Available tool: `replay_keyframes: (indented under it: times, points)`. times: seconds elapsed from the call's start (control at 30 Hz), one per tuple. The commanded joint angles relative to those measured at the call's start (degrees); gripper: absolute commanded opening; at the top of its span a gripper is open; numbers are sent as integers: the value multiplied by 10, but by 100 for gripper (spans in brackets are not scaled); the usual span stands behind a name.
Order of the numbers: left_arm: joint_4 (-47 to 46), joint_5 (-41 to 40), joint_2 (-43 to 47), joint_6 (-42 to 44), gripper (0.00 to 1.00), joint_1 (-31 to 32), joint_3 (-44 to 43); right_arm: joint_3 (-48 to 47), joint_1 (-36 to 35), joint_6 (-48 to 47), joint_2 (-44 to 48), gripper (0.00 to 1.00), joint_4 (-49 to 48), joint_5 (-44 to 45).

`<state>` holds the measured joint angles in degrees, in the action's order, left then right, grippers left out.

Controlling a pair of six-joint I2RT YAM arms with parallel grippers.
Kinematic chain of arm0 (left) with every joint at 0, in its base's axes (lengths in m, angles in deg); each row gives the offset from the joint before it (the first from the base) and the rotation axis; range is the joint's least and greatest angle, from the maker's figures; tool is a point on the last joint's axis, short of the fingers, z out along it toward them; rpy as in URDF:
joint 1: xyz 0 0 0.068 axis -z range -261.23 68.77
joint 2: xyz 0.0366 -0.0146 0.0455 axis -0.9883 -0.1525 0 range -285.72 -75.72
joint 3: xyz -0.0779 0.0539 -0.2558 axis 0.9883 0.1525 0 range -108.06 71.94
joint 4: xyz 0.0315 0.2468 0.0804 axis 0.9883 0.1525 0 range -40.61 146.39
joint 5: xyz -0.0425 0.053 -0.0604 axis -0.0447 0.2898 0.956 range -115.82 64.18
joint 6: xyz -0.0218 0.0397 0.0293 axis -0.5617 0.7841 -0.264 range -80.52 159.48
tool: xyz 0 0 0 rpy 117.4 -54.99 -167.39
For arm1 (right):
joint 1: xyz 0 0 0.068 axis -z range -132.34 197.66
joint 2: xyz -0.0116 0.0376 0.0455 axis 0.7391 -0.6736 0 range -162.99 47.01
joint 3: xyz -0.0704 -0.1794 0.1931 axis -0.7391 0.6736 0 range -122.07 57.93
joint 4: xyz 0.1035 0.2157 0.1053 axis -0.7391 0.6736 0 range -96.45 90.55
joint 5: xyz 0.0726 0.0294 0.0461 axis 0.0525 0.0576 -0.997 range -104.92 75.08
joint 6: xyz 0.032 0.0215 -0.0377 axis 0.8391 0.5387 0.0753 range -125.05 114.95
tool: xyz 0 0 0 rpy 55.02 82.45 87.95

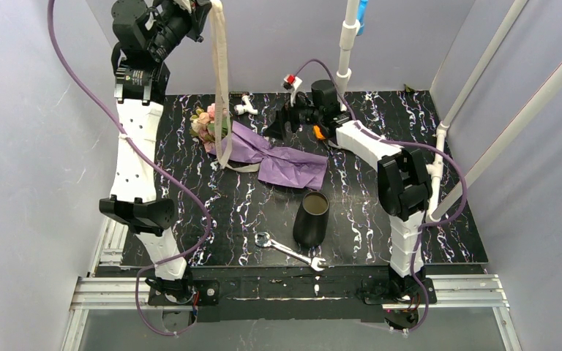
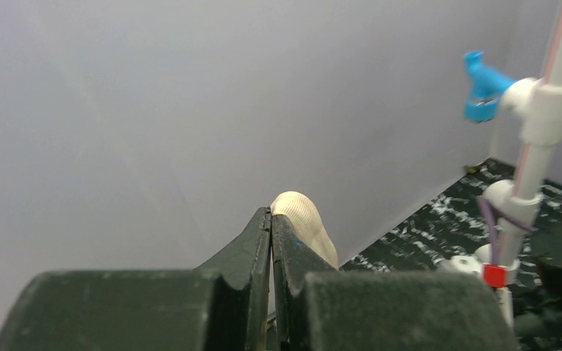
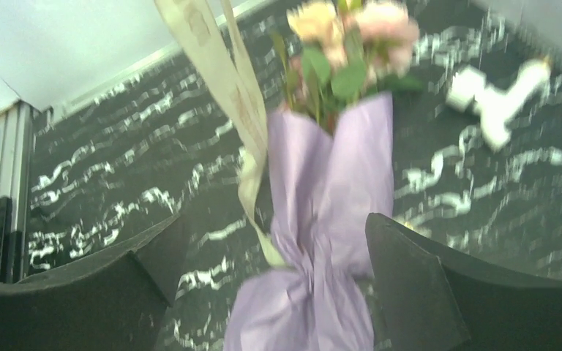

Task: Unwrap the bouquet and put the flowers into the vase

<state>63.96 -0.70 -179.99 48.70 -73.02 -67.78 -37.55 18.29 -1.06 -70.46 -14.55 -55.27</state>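
Top external: the purple paper-wrapped rose bouquet (image 1: 282, 162) is laid on the bench (image 1: 212, 212) behind the black tapered vase (image 1: 312, 218). Its beige ribbon (image 1: 220, 88) is pinched by closed left fingers (image 2: 257, 245); right fingers (image 3: 424, 285) are spread wide, empty.

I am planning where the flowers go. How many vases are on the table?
1. The vase stands upright toward the near edge, just behind the wrench and in front of the bouquet. The arms may hide another.
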Motion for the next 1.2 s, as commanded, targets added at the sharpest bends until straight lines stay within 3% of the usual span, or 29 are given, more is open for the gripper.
replay_keyframes:
  times: [0.0, 0.2, 0.33, 0.53, 0.67, 0.77, 0.83, 0.9, 0.97, 1.07, 1.17]
  points:
    - [-17, 90, 11, -54, 0, 20, -42, -62, -28, 67, 34, 99, -158, -4]
    - [-27, 118, 24, -59, 0, 56, -44, -96, -51, 106, 21, 98, -245, -7]
    - [-37, 110, 28, -57, 0, 70, -44, -96, -64, 107, 19, 85, -266, -26]
    - [-61, 47, 42, -55, 0, 70, -36, -69, -67, 100, 24, 29, -255, -23]
    - [-87, -43, 54, -40, 0, 69, -26, -53, -67, 84, 27, 2, -227, -16]
    - [-78, -135, 58, 4, 0, 69, -22, -65, -63, 77, 22, 1, -208, -9]
    - [-70, -259, 70, 36, 0, 68, 12, -87, -54, 85, 16, 1, -205, -4]
    - [-48, -371, 91, 37, 0, 48, 83, -118, -43, 110, 9, 1, -206, 5]
    - [-14, -435, 123, -15, 0, 1, 183, -153, -30, 140, 4, 1, -217, 17]
    - [25, -411, 178, -81, 0, -70, 337, -193, -16, 178, 0, 1, -231, 33]
    - [48, -287, 223, -88, 0, -91, 465, -236, -9, 201, -4, 1, -236, 47]
